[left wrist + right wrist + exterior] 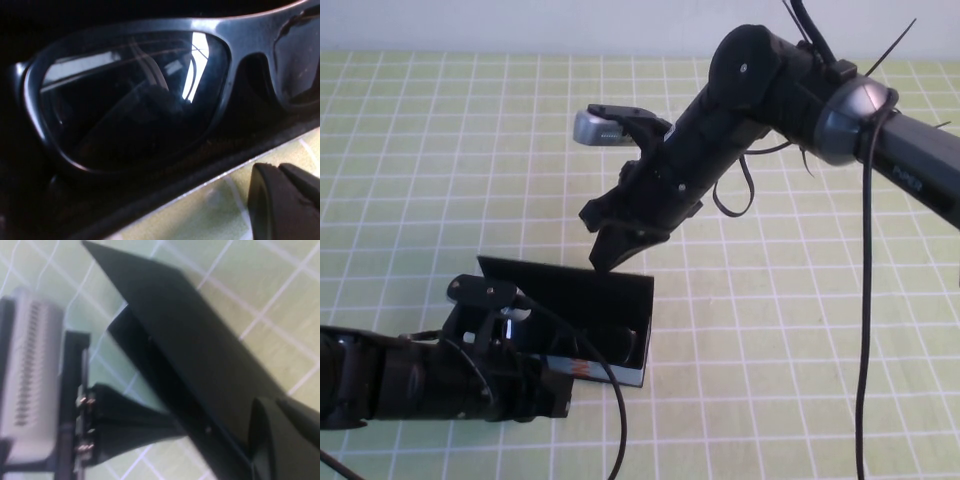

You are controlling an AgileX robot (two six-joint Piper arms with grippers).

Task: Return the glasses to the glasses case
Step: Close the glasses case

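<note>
The glasses case [595,368] lies on the checked mat with its flat black lid [570,285] standing open. The black glasses [620,345] lie inside it. In the left wrist view one lens [135,95] fills the picture behind the case's front wall [165,192]. My left gripper [535,345] is at the case's left end, open, with one finger [280,200] over the mat just outside the case. My right gripper [597,242] hangs open just above the lid's top edge. Its finger [285,440] shows against the lid [200,340].
A green mat with a white grid [790,330] covers the table. The right arm [800,90] reaches in from the upper right, trailing a black cable [865,300]. The left arm [390,380] lies along the lower left. The left wrist's grey camera [30,375] is next to the case.
</note>
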